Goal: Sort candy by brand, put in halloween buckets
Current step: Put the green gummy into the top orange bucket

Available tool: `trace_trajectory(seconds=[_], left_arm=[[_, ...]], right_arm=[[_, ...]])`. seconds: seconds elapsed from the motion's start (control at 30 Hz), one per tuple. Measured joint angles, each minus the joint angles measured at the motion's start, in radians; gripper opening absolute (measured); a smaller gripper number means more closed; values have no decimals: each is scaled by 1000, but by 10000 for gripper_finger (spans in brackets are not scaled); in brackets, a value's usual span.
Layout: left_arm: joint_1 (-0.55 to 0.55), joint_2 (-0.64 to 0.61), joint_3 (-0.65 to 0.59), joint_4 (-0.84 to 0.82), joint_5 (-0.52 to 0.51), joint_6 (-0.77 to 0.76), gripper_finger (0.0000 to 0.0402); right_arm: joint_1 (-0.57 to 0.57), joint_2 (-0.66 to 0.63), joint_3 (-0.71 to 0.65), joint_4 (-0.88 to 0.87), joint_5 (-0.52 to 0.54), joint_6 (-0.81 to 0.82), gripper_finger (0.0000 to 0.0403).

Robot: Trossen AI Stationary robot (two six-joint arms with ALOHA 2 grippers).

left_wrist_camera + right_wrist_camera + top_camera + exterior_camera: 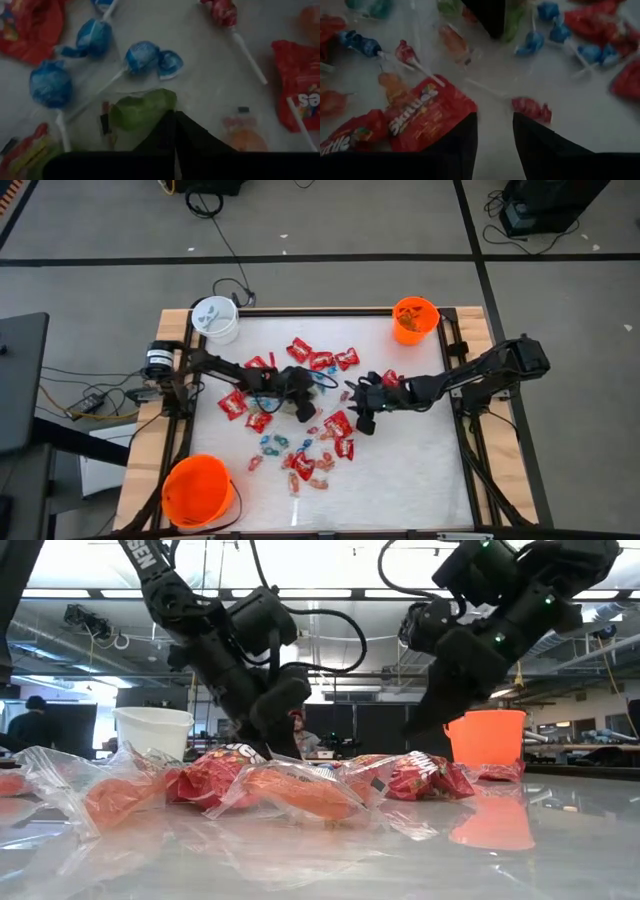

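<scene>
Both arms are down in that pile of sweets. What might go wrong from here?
1. The left gripper has shut at the edge of a green clear-wrapped candy; with only wrapper pinched, it might slip out on the lift.
2. The blue lollipops lie close beside it, so a stick could get dragged along.
3. The right gripper hangs open just across the pile next to a red Skittles packet; the two arms could bump.

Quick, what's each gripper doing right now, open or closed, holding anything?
Left gripper: fingers closed on the edge of a green clear-wrapped candy.
Right gripper: fingers open, holding nothing, over a red lollipop.
</scene>
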Motion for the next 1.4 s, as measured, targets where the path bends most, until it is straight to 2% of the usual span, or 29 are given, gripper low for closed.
trace_trajectory(seconds=[0.2,0.33,0.43,0.5,0.63,0.77,0.87,0.97,1.13,1.33,1.4], left_arm=[[-43,-73,0,56,47,68,4],[-91,-103,-3,163,48,138,3],[-118,-113,-1,269,105,240,2],[-131,-113,0,331,158,296,3],[-149,-111,-1,399,190,308,4],[-168,-111,-1,387,196,314,4],[-191,-111,-1,359,212,383,4],[-211,-111,-1,386,265,490,4],[-219,-111,-1,419,361,512,4],[-213,-111,-1,426,440,458,4],[-208,-111,-1,439,477,451,4]], right_arm=[[60,8,0,8,64,162,110],[96,-1,1,52,115,174,91],[114,-3,-1,94,130,174,83],[119,-4,0,160,121,212,81],[125,-5,2,260,36,253,84],[140,-5,1,267,16,250,90],[140,-5,1,261,18,247,94],[141,-5,1,246,41,164,98],[175,-5,0,247,89,-71,107],[271,-5,0,210,366,-433,110],[303,-5,0,230,422,-578,110]])
